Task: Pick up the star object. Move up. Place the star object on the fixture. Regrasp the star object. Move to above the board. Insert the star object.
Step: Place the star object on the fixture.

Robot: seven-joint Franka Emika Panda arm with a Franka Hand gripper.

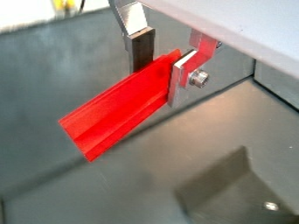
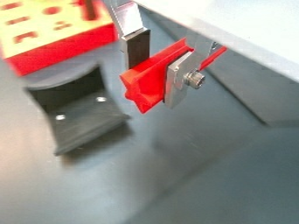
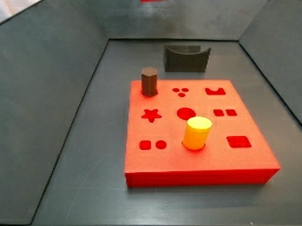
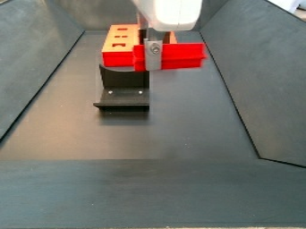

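My gripper [image 1: 162, 63] is shut on the star object [image 1: 111, 109], a long bright red peg held lying sideways between the dark pads. Both wrist views show the grip, as does a side view [image 4: 153, 54]. The peg [image 4: 180, 55] hangs in the air above the floor, beside and higher than the fixture [image 4: 122, 89], a dark block with a notch that also shows in a wrist view [image 2: 76, 114]. The red board [image 3: 200, 172] lies beyond the fixture [image 3: 186, 58]; its star cut-out [image 3: 151, 115] is empty. In that side view the gripper is in plain view at the top.
A dark brown prism [image 3: 150, 81] and a yellow cylinder [image 3: 197, 132] stand upright in the board. Sloping dark grey walls [image 4: 251, 98] close in the floor on both sides. The board's edge shows behind the gripper in a wrist view [image 2: 47, 39].
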